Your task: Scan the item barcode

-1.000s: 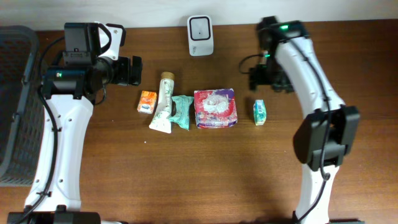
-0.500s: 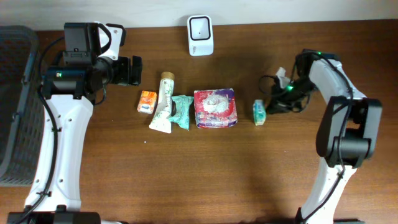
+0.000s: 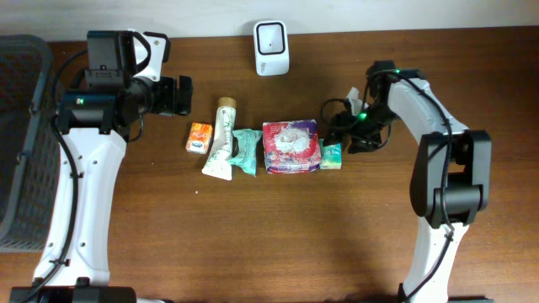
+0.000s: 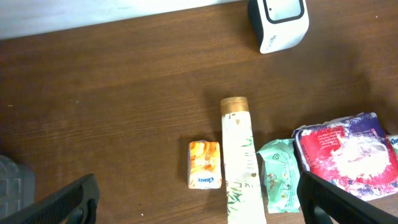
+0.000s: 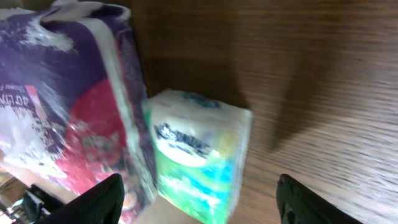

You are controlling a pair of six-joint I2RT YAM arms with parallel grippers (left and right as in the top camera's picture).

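A small green tissue pack (image 3: 331, 155) lies on the table, pressed against the right side of a red-and-purple pack (image 3: 291, 146). My right gripper (image 3: 337, 136) hovers low over the green pack (image 5: 199, 155). It is open, one finger on each side of the pack and neither touching it. The white barcode scanner (image 3: 272, 48) stands at the table's back edge. My left gripper (image 3: 177, 95) is open and empty, up and to the left of the row of items. In the left wrist view the scanner (image 4: 278, 22) is at top right.
Left of the red-and-purple pack (image 4: 348, 149) lie a teal packet (image 3: 245, 151), a cream tube (image 3: 221, 139) and an orange tissue pack (image 3: 198, 137). A dark mesh basket (image 3: 21, 143) stands at the table's left edge.
The right arm swung down from the back of the table to the green pack. The pack has slid left against the red-and-purple pack. The left arm has not moved.
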